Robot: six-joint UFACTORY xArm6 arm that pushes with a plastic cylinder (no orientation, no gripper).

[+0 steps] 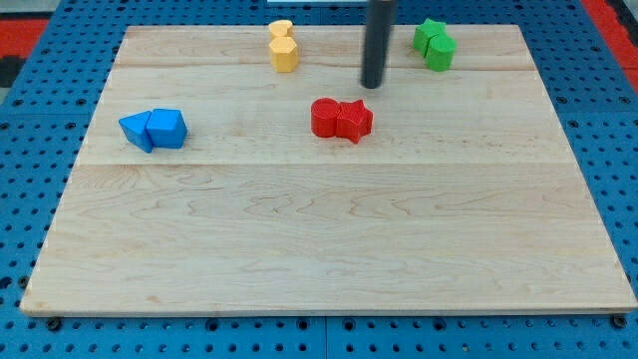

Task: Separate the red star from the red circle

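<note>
The red circle [325,117] and the red star [354,121] sit touching side by side near the board's upper middle, the circle on the view's left, the star on the right. My tip [373,86] is just above and slightly right of the red star, a short gap away from it, not touching either red block.
Two yellow blocks [283,46] stand together at the top, left of the rod. Two green blocks [435,44] stand together at the top right. Two blue blocks [155,130] sit together at the left. The wooden board [329,249] lies on a blue pegboard surface.
</note>
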